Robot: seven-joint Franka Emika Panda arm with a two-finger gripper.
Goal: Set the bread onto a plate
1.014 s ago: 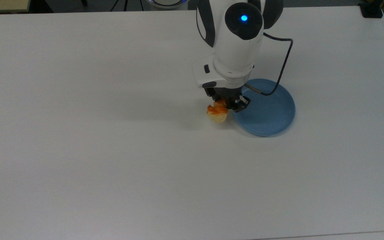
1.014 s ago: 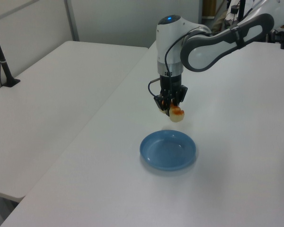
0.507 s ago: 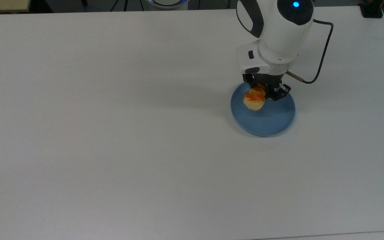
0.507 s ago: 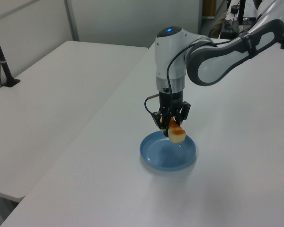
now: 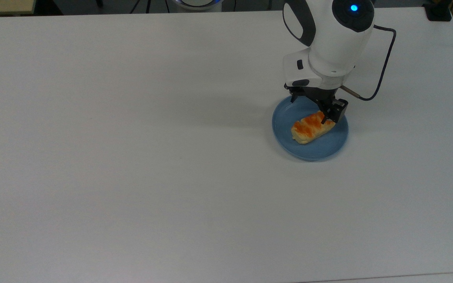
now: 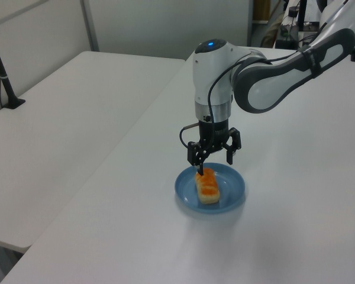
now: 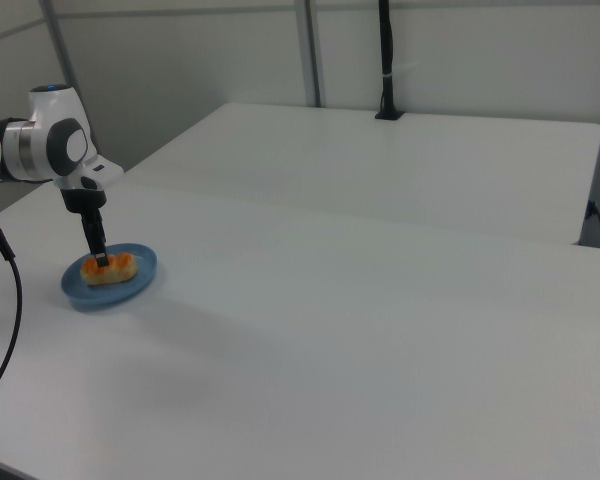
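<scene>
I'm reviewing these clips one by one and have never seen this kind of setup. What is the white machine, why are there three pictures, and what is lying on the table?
The white machine is a robot arm. At its tip sits a black two-finger tool for grasping things. The three pictures show the same moment from three cameras: one looks down from above, two look from the sides. On the white table stands a round light-blue plate, and a small loaf of bread with orange-brown bumps lies flat on it. In the left view the tool's fingers are spread apart just above the bread, so nothing is held now: the bread rests on the plate. The right view shows the same plate and bread from the far side.
</scene>
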